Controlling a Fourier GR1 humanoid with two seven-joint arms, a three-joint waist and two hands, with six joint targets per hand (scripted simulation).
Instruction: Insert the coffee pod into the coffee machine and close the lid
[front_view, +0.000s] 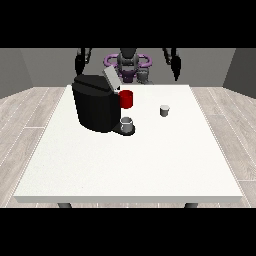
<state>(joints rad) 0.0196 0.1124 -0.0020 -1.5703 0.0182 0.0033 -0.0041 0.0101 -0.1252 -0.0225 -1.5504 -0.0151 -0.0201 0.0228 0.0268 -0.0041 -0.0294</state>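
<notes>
A black coffee machine (95, 107) stands on the white table (150, 165), left of the middle. Its grey lid (111, 78) is tilted up and open. A small grey coffee pod (164, 110) stands upright on the table to the machine's right, apart from it. The hand at the view's left (80, 62) hangs above the table's far edge, behind the machine. Above the far edge on the other side, the hand at the view's right (175, 66) is well behind the pod. Neither hand touches anything.
The machine's red pod holder sticks out from its side, under the open lid. A grey cup (127, 125) sits on the machine's base at the front. The robot's torso (128, 64) is at the far edge.
</notes>
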